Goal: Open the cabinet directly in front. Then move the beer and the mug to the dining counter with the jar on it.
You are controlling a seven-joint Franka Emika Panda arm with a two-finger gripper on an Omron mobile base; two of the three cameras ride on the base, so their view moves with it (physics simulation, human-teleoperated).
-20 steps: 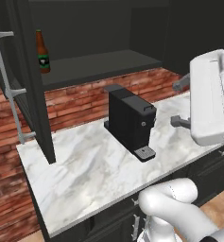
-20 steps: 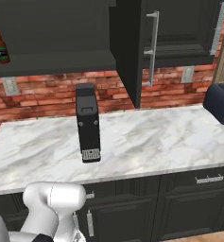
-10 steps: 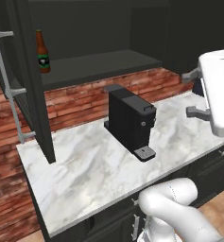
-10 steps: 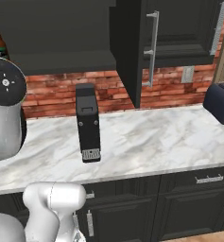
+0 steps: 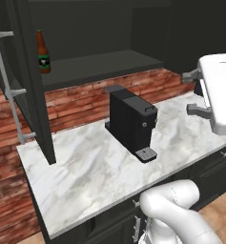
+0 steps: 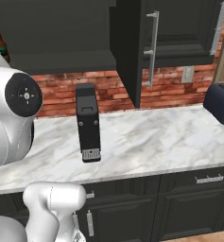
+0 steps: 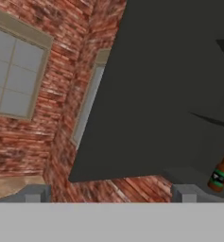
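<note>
Two dark fingertips of the claw [image 7: 110,193] are standing wide apart with nothing between them, well short of the slim brown glass beer bottle [image 5: 42,51], which is sitting on the dark inner shelf of the open black wall cabinet [image 5: 97,66], far left. Risk as I see it: the arm is reaching past the swung-out black door [image 5: 32,81], so it could be clipping that, or tipping the bottle. Below, a black boxy coffee machine [image 5: 131,121] is standing on the marble table [image 5: 90,169], with a dark toaster [image 6: 220,103] off to the right.
</note>
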